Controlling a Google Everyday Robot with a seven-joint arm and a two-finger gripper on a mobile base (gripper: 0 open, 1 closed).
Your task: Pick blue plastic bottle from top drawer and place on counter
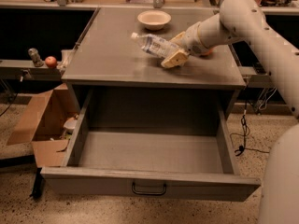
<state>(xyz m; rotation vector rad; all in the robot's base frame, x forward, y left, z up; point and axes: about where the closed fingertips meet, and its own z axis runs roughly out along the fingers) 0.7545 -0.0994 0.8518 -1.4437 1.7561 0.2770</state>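
The blue plastic bottle (154, 45) is clear with a white cap and a pale label. It is tilted, cap to the left, just above the counter (112, 59). My gripper (174, 52) is opening around the bottle's base end, over the middle right of the counter. The white arm reaches in from the right. The top drawer (149, 153) is pulled fully out below the counter, with a dark handle (148, 189) on its front panel. Nothing shows inside it.
A pale bowl (154, 18) stands at the back of the counter. An orange fruit (207, 52) peeks out behind the gripper. An open cardboard box (44, 125) sits on the floor at left. A red fruit (50, 61) lies on a left shelf. A cluttered wooden bench runs along the back.
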